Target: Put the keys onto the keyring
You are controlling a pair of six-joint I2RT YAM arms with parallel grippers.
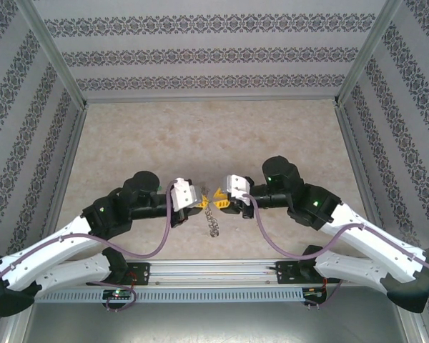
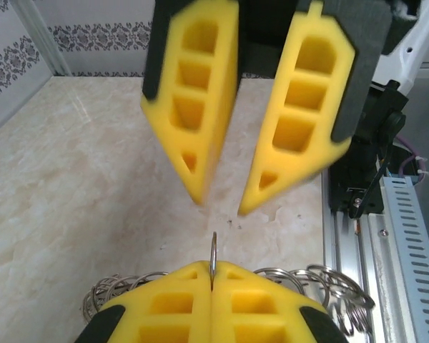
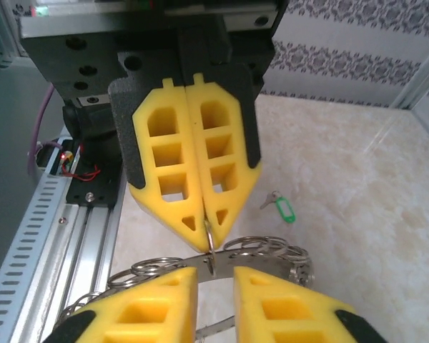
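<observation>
Yellow foam fingers of the left gripper [image 2: 212, 270] pinch the grey wire keyring [image 2: 322, 280] tight, likely to hold it steady. Right gripper [image 2: 220, 206] is spread a little. Small silver key with green tag [image 3: 282, 209] lies nearby on the beige table [image 3: 357, 179].

There were two grippers (left gripper [image 1: 199, 203], right gripper [image 1: 220, 205]), one keyring [image 3: 266, 249] between them, and one green-tagged key [image 3: 283, 210] beside the left gripper.
</observation>
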